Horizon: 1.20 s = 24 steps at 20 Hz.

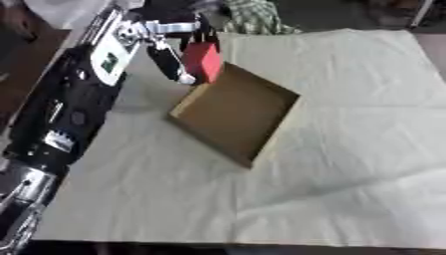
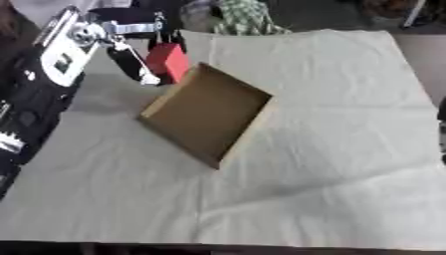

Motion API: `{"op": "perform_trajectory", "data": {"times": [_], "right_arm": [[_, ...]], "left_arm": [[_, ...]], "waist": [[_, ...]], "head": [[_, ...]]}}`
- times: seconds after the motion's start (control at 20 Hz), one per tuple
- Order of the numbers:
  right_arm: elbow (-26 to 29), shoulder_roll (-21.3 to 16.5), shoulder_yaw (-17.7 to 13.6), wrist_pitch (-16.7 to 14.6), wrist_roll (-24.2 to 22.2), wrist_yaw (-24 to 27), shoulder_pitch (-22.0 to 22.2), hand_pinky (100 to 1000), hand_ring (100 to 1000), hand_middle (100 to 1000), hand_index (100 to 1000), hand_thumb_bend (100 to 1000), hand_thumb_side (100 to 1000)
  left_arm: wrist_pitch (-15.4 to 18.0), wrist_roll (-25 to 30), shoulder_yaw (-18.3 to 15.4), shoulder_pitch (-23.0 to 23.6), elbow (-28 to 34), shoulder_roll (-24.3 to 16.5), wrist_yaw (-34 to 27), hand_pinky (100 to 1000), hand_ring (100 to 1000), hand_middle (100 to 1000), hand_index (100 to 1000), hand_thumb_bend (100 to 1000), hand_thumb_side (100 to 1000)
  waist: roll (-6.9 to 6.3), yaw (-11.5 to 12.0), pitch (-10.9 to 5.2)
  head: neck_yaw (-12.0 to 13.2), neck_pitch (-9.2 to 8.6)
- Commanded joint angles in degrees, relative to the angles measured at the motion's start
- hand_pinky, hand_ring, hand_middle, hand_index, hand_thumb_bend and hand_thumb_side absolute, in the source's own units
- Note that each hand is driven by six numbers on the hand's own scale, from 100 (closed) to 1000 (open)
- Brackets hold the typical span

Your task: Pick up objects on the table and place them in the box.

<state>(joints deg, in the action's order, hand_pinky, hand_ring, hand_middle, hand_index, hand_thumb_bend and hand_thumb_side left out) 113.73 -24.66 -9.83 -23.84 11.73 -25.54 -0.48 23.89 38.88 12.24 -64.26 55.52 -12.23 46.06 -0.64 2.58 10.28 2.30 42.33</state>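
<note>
A red block (image 1: 203, 61) hangs above the far left corner of the brown cardboard box (image 1: 237, 113), held in my left hand (image 1: 170, 45). The hand's fingers and thumb are curled round the block, the thumb reaching down its left side. The box is shallow and open, lying askew in the middle of the table, and nothing shows inside it. My left arm (image 1: 65, 109) comes in along the left edge. My right hand does not show; only a dark sliver (image 2: 442, 130) sits at the right edge of the right eye view.
A pale cloth (image 1: 348, 129) covers the table, wrinkled near the front. A green checked fabric (image 1: 253, 17) lies at the far edge behind the box.
</note>
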Motion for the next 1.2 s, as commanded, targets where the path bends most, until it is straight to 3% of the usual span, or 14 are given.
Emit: {"op": "perform_trajectory", "data": {"times": [0.05,0.55,0.95,1.1,1.2], "right_arm": [[0.86,-1.00,-0.12,-0.09,-0.47,0.74,-0.79,872,781,836,784,100,816],[0.86,-0.55,-0.05,-0.29,-0.96,1.54,-1.84,872,780,835,783,100,816],[0.86,-0.30,-0.03,-0.18,-1.16,1.65,-1.92,872,780,835,783,100,817],[0.86,-0.21,-0.07,-0.11,-1.17,1.65,-1.88,871,779,835,783,100,817],[0.86,-0.10,-0.09,-0.02,-1.18,1.65,-1.84,871,779,835,782,100,817]], "left_arm": [[0.58,-0.71,0.19,-1.64,-0.43,1.45,2.29,493,588,594,733,161,131],[-0.10,-5.25,-0.69,0.56,-5.12,4.77,9.60,505,597,607,745,251,223],[1.57,-6.86,-0.27,1.40,-6.42,5.91,14.37,615,723,703,836,435,355],[2.34,-6.68,-0.19,1.47,-6.48,5.92,15.46,692,803,766,883,594,395],[2.91,-6.52,-0.13,1.48,-6.36,5.82,16.51,711,819,779,892,636,376]], "waist": [[0.05,-0.33,-0.65],[0.20,-1.39,0.12],[0.30,-1.35,0.25],[0.27,-1.36,0.23],[0.24,-1.36,0.21]], "head": [[0.49,-0.71],[0.46,-1.38],[0.49,-1.37],[0.43,-1.29],[0.40,-1.27]]}}
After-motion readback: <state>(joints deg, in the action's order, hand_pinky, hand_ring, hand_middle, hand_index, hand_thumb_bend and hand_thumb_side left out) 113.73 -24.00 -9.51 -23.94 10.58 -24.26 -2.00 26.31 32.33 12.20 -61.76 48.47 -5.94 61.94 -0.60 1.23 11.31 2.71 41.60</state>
